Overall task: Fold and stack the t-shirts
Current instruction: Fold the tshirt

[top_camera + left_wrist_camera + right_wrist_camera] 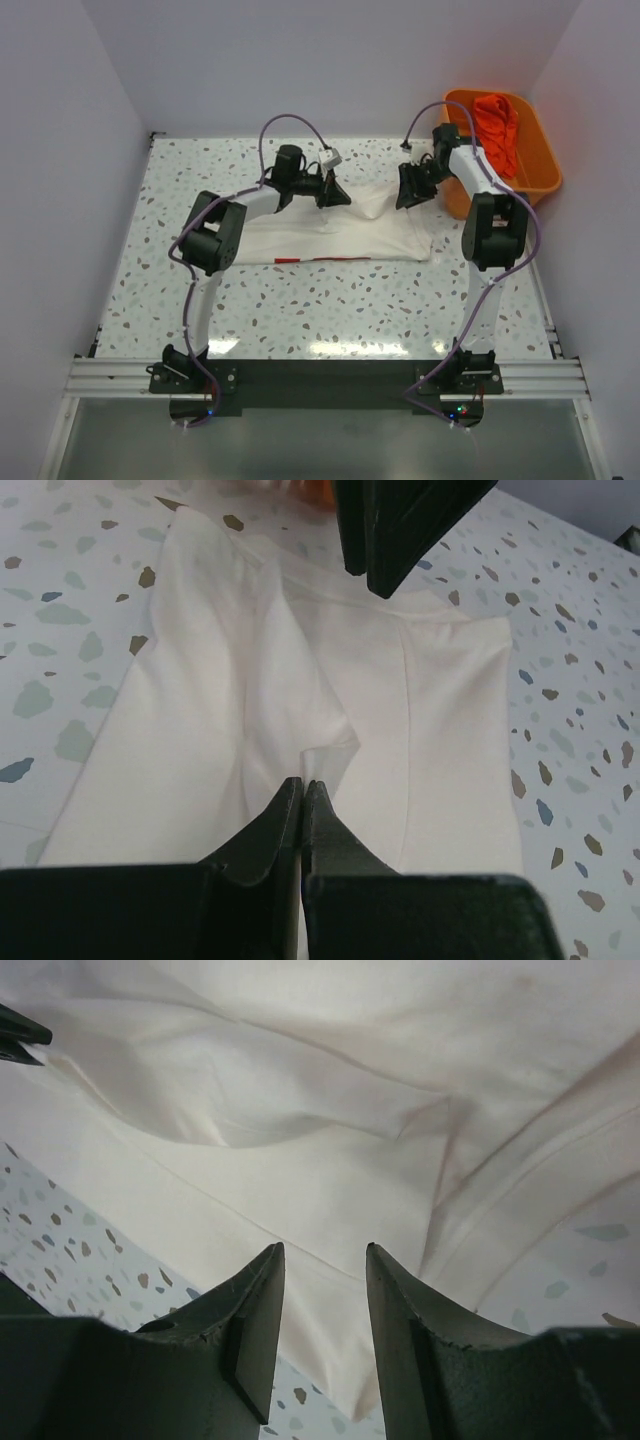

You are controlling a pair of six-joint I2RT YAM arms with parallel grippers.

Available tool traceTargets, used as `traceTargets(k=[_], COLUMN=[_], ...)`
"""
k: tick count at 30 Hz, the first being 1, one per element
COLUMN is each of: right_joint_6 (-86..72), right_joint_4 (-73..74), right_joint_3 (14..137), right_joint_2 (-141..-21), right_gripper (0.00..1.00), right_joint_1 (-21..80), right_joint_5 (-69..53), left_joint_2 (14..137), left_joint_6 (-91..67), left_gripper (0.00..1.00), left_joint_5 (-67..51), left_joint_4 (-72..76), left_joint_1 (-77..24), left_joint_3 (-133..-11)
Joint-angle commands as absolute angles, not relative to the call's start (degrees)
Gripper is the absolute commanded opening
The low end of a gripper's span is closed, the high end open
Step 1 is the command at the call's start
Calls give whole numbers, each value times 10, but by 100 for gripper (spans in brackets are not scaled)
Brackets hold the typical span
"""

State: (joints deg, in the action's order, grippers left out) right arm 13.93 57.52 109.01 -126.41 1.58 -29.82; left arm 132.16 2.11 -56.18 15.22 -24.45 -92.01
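Observation:
A white t-shirt (340, 235) lies spread and rumpled on the speckled table, with a thin red strip of print showing at its near edge. My left gripper (337, 197) is at the shirt's far edge. In the left wrist view its jaws (303, 782) are shut on a raised fold of the white fabric (420, 720). My right gripper (406, 192) is over the shirt's far right corner. In the right wrist view it (325, 1250) is open, with the shirt's edge (300, 1090) below and between its fingers.
A rigid orange tub (540, 165) stands at the back right, right of the right arm, holding a red-orange cloth (497, 125). White walls close in on the table's left, back and right. Speckled tabletop (330, 310) lies between the shirt and the arm bases.

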Motion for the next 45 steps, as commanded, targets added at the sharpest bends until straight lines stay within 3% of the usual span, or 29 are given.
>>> traceTargets(k=[1,14,35,45], right_joint_6=[103,85,81,82], right_joint_4=[537,519,496,497], right_joint_3=[1121,1179,1206,1224], right_joint_2=[-1277,-1350,-1379,-1389], right_gripper=[42,36,38,23], right_joint_1=[17,30,41,53], right_joint_5=[-307,-301,-234,-258], left_joint_2=[1325,1343,1357,1360], left_joint_6=[-83,-108,-121,-120], left_gripper=[0,0,0,0], left_joint_5=[-569,-548,-559,-563], left_joint_4=[241,219,225,219], left_joint_1=[-242,-236,-222,-220], left_joint_3=[-922,-938,-953,-957])
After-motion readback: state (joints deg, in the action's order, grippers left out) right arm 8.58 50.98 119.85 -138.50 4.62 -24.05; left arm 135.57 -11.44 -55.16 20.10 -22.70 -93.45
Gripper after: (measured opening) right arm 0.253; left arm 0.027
